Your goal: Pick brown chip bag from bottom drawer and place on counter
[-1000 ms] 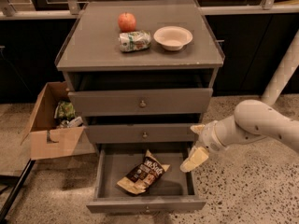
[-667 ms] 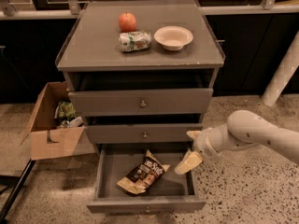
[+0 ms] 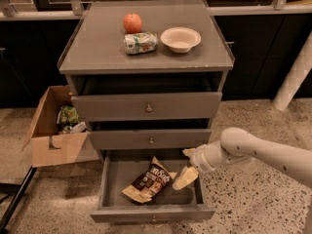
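The brown chip bag [image 3: 148,182] lies flat in the open bottom drawer [image 3: 152,210], slightly left of middle, its tan ends pointing toward front left and back right. My gripper [image 3: 186,165] hangs over the drawer's right part, just right of the bag and not touching it. Its two cream fingers are spread apart, the lower one [image 3: 185,178] down inside the drawer, the upper one near the middle drawer's lower edge. The counter [image 3: 97,48] is the grey cabinet top above.
On the counter stand a red apple [image 3: 132,22], a green-and-white can lying on its side [image 3: 140,42] and a white bowl [image 3: 180,39]. An open cardboard box [image 3: 52,130] with packets sits on the floor left of the cabinet. A white post [image 3: 295,72] rises at right.
My arm has moved left and down. The gripper has come from beside the drawer's right edge to over its right part, closer to the bag. The bag has not moved.
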Controlling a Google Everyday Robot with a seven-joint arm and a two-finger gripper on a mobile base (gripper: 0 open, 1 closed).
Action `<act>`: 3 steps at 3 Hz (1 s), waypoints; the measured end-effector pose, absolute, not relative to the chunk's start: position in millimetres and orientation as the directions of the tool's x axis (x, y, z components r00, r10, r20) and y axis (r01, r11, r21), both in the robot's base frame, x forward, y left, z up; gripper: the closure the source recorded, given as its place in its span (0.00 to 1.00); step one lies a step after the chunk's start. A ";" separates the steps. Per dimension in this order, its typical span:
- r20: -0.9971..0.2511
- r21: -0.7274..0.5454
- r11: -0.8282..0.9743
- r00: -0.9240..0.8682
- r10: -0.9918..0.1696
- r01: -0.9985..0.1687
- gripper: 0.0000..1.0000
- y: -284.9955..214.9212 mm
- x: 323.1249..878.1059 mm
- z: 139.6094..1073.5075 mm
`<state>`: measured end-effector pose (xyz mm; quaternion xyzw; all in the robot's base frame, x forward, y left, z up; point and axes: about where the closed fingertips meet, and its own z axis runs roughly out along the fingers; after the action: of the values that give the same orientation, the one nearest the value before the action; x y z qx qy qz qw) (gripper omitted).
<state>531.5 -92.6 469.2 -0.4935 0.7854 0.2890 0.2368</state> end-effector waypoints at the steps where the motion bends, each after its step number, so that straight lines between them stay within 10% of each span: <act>1: -0.628 0.285 0.312 -0.423 -0.653 -0.906 0.00 -74.7 529.9 430.7; 3: -0.616 0.266 0.333 -0.425 -0.663 -0.905 0.00 -70.8 527.1 424.3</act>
<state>527.1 -70.8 424.3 -0.4958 0.7906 0.2961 0.2038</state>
